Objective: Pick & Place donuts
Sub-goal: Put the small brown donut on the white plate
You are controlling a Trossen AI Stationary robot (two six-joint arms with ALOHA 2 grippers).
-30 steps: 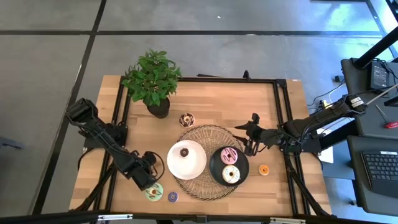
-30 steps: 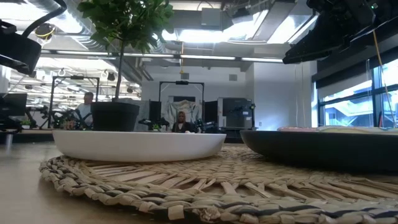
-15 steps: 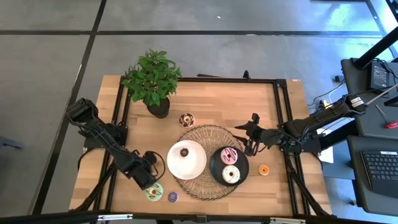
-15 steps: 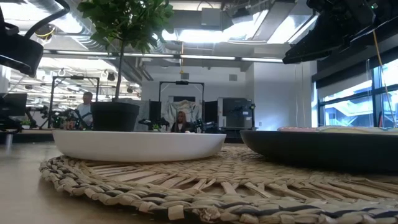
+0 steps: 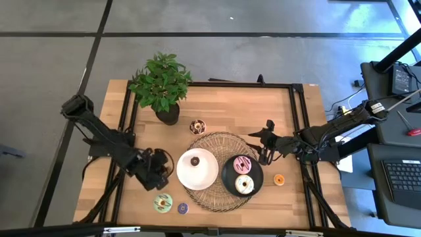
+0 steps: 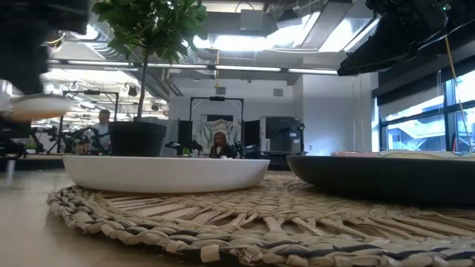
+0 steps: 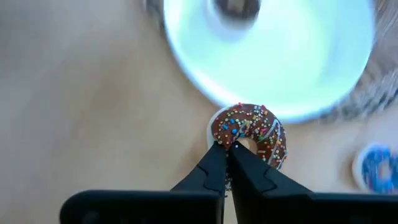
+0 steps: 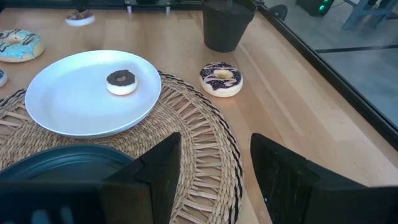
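High view counts seven donuts lying about, with an eighth shown by the left wrist view. One small chocolate-iced donut (image 5: 195,160) sits on the white plate (image 5: 205,176). A pink donut (image 5: 242,164) and a cream donut (image 5: 244,185) share the black plate (image 5: 227,176). A dark-drizzled donut (image 5: 197,126) rests on bare wood near the potted plant (image 5: 161,85). A green donut (image 5: 162,203) and a tiny purple donut (image 5: 183,208) lie together near the front edge, and a tiny orange donut (image 5: 279,179) lies right of the black plate. Both round plates, two in all, stand on one woven straw mat (image 5: 217,199) of coiled braid, on the pale plank surface (image 5: 223,105).

Left tool (image 7: 227,163) is closed, pinching the rim of a chocolate sprinkled donut (image 7: 256,130), held just beside the white plate's left rim above the surface. Right tool (image 8: 214,163) hangs with its dark fingers spread apart, holding nothing, over the mat's right edge beside the black plate.
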